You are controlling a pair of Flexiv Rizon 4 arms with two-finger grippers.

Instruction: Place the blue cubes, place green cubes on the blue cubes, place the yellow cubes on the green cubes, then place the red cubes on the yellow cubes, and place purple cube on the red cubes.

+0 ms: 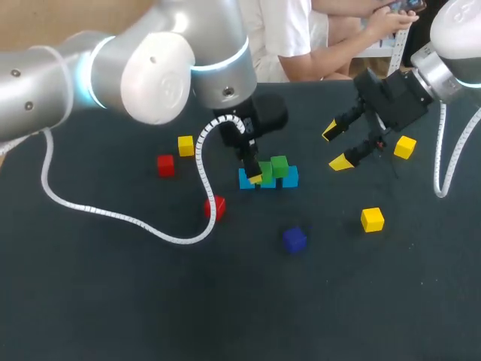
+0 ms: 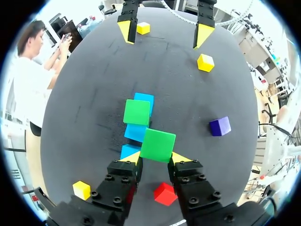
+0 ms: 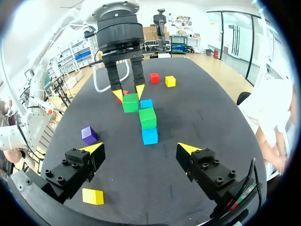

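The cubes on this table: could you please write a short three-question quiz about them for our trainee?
1. True or false: the right hand is shut on a cube.
2. What does the left hand grip? A: red cube. B: green cube. C: purple cube.
3. How many yellow cubes show in the head view?

Key: 1 false, it is open and empty; 2 B; 3 three.
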